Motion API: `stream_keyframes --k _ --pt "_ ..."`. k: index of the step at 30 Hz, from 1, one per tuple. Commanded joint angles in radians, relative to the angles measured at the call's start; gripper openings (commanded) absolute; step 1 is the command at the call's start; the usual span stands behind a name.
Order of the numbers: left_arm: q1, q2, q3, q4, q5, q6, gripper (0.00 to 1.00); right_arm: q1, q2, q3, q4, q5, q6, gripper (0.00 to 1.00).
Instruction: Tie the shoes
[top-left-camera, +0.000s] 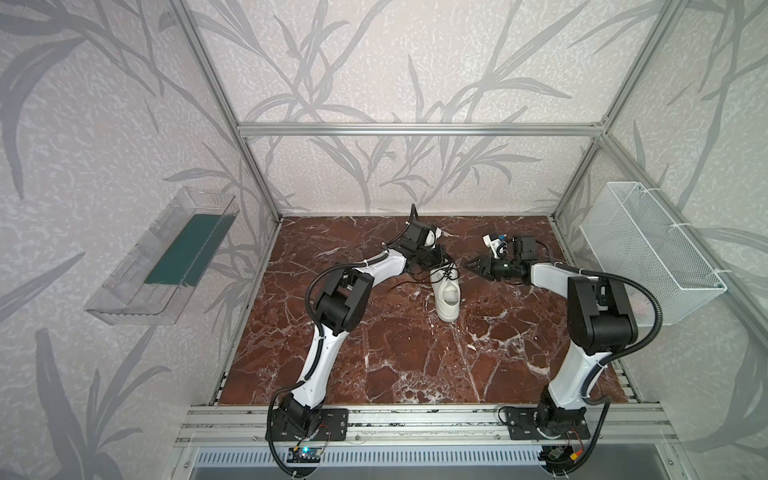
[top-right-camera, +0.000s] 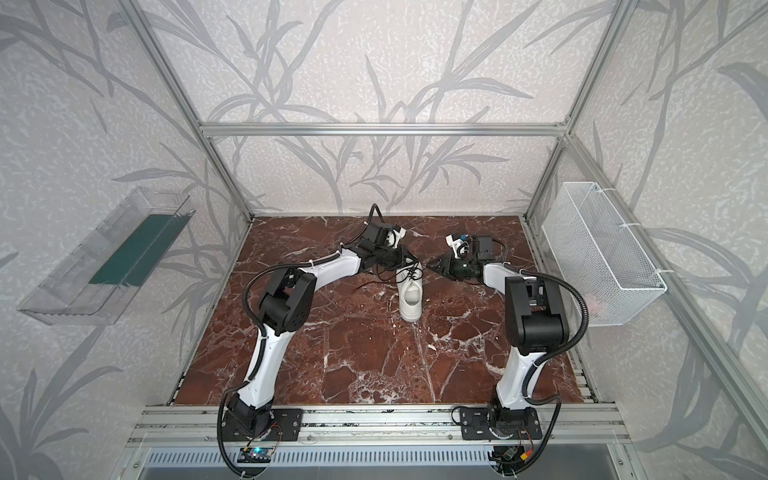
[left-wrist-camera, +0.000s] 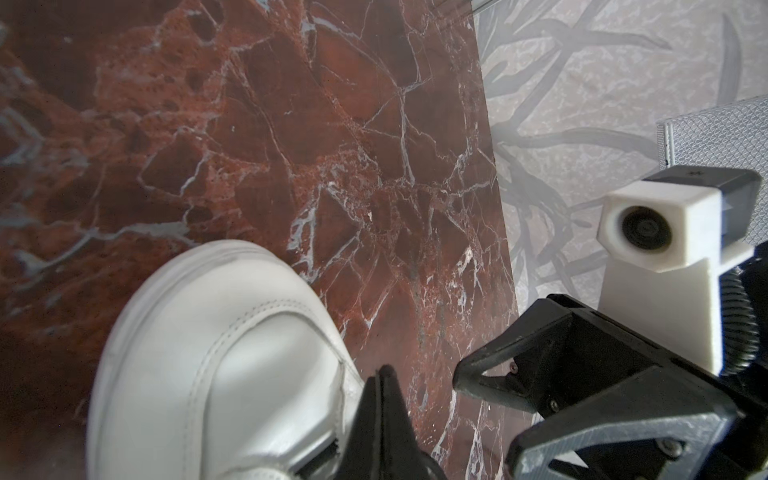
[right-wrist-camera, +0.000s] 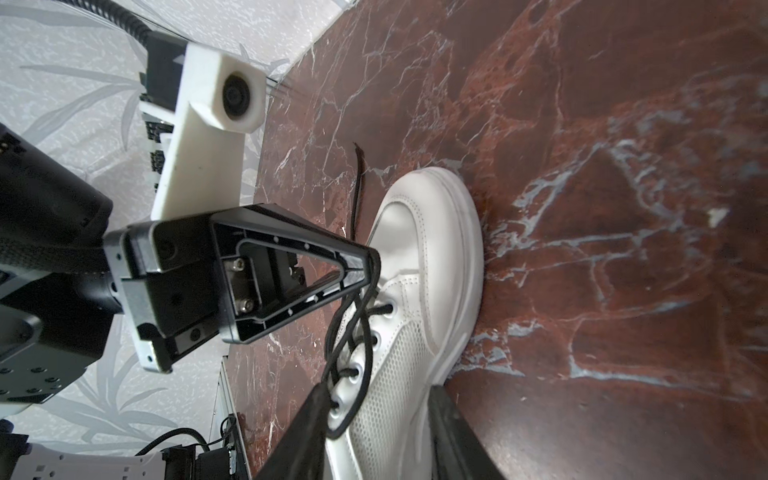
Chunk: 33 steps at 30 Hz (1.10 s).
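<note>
Left gripper (right-wrist-camera: 370, 266): we see fingers pinching the black laces (right-wrist-camera: 351, 332) over the sneaker (top-left-camera: 448, 295);
Right gripper (top-left-camera: 473, 263): fingers spread, just beside the sneaker

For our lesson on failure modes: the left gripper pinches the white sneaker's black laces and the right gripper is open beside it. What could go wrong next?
1. The left gripper holds the black laces only at its very tip; a pull could slip them free.
2. Nothing pins the white sneaker, so tension may drag it across the marble tabletop.
3. A lace loop lies beside a finger of the open right gripper and might snag.
</note>
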Motion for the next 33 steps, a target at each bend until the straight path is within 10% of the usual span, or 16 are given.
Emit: stream_keyframes --k 1,33 --pt "-0.005 0.005 0.04 -0.014 0.014 0.024 0.01 -0.004 0.025 0.043 -0.016 -0.024 -0.025 0.39" --pt "0.006 -0.039 -0.053 0.104 0.056 -0.034 0.0 0.031 0.202 0.086 0.371 -0.203 0.235 0.26"
